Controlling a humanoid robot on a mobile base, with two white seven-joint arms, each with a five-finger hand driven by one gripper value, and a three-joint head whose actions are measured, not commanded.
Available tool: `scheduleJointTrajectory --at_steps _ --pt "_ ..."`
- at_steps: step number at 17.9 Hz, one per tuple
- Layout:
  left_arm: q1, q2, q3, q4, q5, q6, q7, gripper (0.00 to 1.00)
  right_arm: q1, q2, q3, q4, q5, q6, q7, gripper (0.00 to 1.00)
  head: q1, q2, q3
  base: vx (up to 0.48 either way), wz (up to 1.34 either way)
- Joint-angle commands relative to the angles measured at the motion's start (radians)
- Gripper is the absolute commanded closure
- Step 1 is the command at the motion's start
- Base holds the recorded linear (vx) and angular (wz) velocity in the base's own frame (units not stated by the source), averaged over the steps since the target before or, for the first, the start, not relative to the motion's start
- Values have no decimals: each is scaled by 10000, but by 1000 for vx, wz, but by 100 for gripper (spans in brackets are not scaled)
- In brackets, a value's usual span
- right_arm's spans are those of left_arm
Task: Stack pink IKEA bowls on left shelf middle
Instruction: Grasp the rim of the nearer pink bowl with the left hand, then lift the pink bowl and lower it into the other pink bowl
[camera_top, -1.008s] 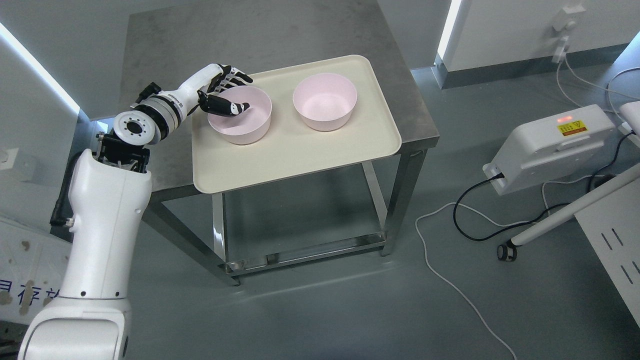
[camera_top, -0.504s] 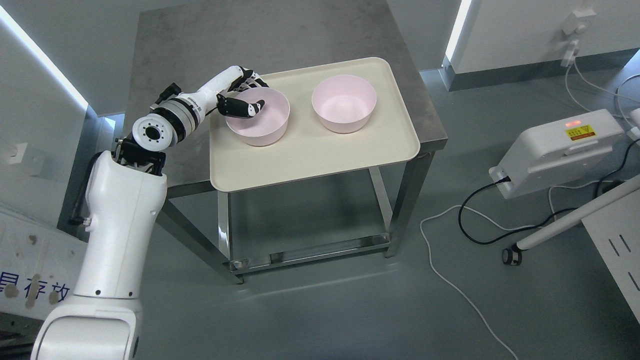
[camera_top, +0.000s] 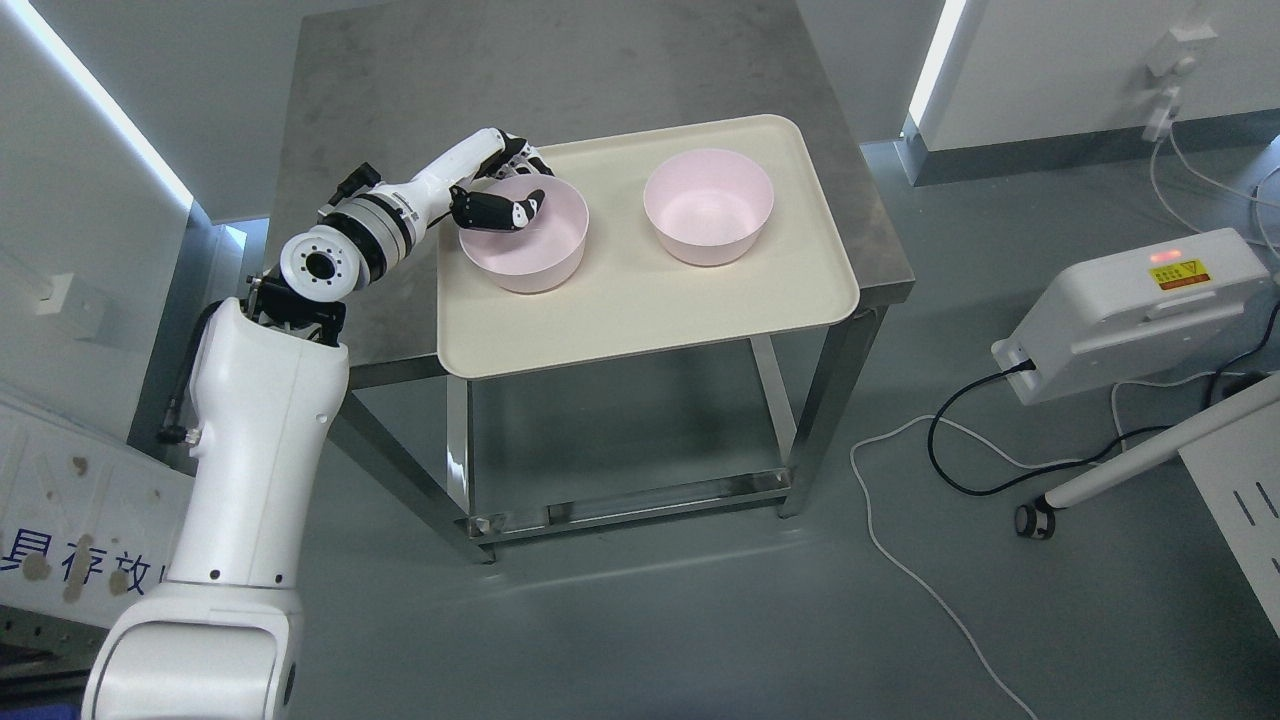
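Observation:
Two pink bowls stand on a cream tray (camera_top: 640, 320) on a steel table (camera_top: 400, 100). My left hand (camera_top: 515, 182) is at the far left rim of the left pink bowl (camera_top: 530, 255). Its black thumb (camera_top: 500, 210) lies inside the bowl and its other fingers (camera_top: 515, 152) curl around the outside of the rim, so the hand is shut on the rim. The bowl appears to rest on the tray. The right pink bowl (camera_top: 708, 205) stands alone, a short gap to the right. My right arm does not show.
The tray overhangs the table's front edge. On the floor to the right lie a white device (camera_top: 1130, 310) with a lit red lamp, black and white cables (camera_top: 900, 540) and a white leg on a caster (camera_top: 1040, 520). White walls stand left and behind.
The whole picture has shifted to the right, so the camera moved. My left hand stays at the left bowl's rim, with the thumb drawn a little closer to the rim. The left bowl has slid slightly left on the tray; the right bowl keeps its place.

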Motion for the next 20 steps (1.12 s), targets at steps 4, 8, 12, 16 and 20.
scheduleJointTrajectory --at_steps 4,8,12,16,20 --pt "-879 -1111 992 235 108 233 -325 99 0 -175 0 0 0 5 -28 0 0 0 0 0 0" --pt "-1370 -1633 1023 234 124 464 -448 99 0 -175 0 0 0 5 -13 0 0 0 0 -1 -30" --pt "-1860 -1889 962 128 170 526 -738 99 0 -175 0 0 0 5 -29 0 0 0 0 2 -36" --pt "-2092 -1889 -1376 -103 231 787 -817 98 0 -175 0 0 0 5 -13 0 0 0 0 0 4" --pt "-2153 -1889 -3359 95 277 741 -206 97 0 -175 0 0 0 5 -13 0 0 0 0 0 0"
